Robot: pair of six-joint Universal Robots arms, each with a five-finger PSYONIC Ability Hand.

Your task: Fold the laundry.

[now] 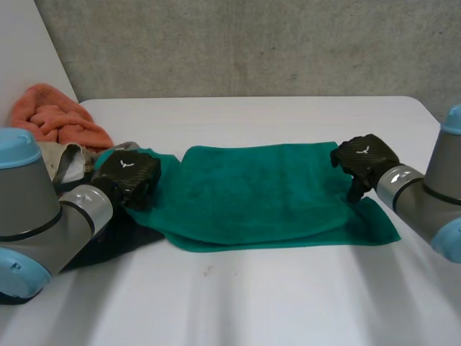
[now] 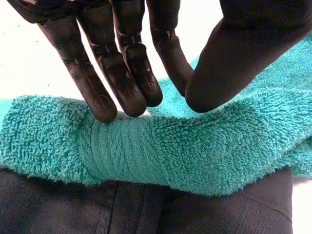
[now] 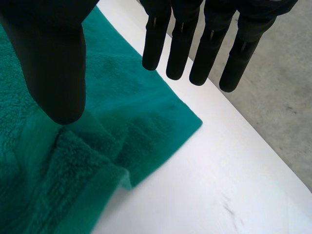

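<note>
One table (image 1: pixel 252 303) bears one green towel (image 1: pixel 259 191), one orange cloth (image 1: pixel 54 119), one dark garment (image 1: pixel 133 232) and one pale cloth (image 1: pixel 68 162); two hands are present, the left hand (image 1: pixel 128 176) and the right hand (image 1: pixel 365 158).

Three cameras, one white bench (image 1: pixel 288 303).
The head camera sits between and behind the arms, looking down across the bench toward a grey wall (image 1: pixel 252 43), wide enough to hold the left hand (image 1: pixel 126 176) and right hand (image 1: pixel 364 158). Each wrist camera looks along its own palm from close in, the left at one end of the green towel (image 1: pixel 259 187), the right at the other. All three views share that towel.
</note>
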